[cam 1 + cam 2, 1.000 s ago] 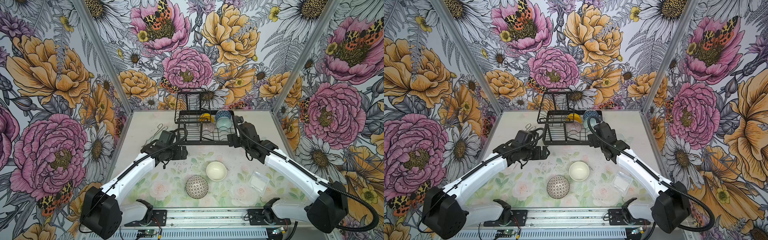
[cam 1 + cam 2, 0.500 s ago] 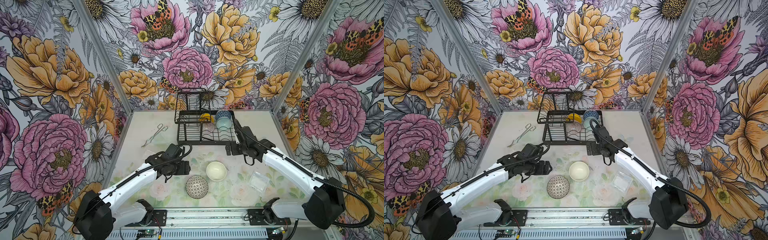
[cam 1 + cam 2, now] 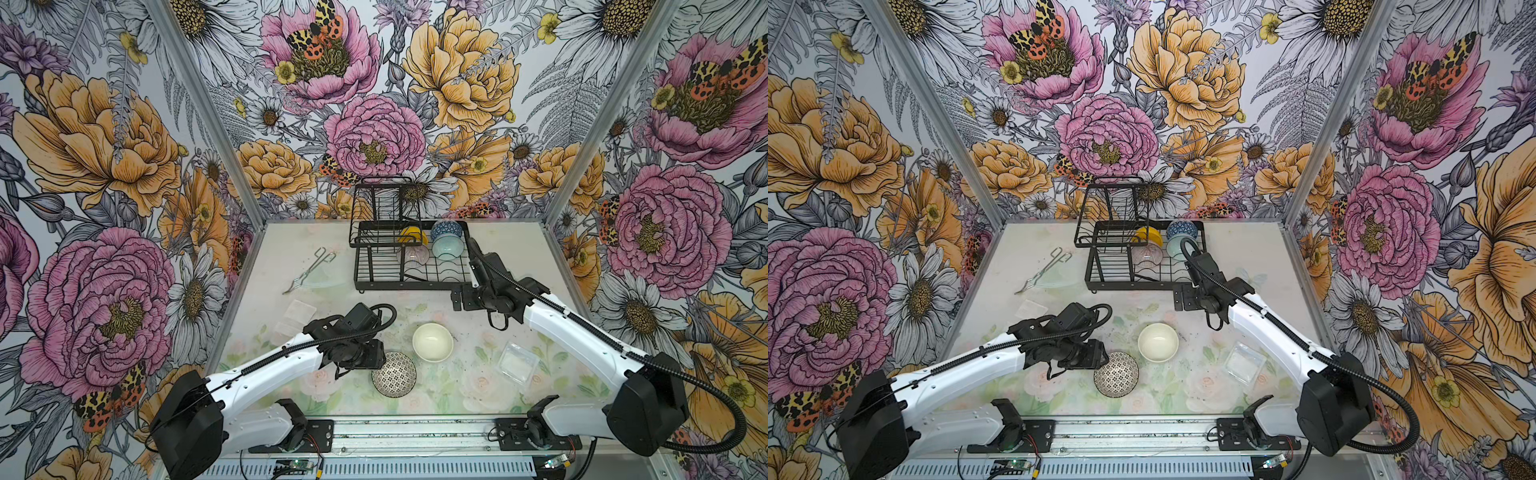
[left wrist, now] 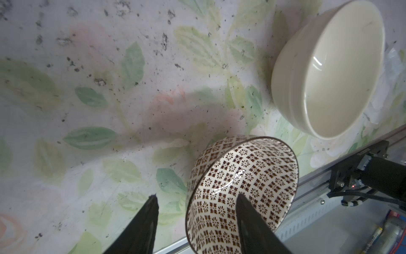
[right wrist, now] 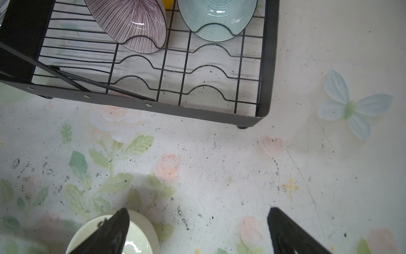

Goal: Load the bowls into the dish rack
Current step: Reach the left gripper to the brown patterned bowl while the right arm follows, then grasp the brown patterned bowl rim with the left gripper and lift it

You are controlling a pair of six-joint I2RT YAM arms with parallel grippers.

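In both top views four bowls (image 3: 448, 249) stand in the dish rack (image 3: 407, 286). The cream bowl (image 3: 432, 341) and black-and-white bowl (image 3: 394, 375) sit on the surface (image 3: 469, 386) — two left, I judge.

Left wrist: the left hand (image 4: 196, 196) straddles the patterned bowl's rim, jaws apart, not pinching.

Right wrist: the right hand (image 5: 197, 213) gapes wide and empty near the cream bowl — the rack's back row is cut off.
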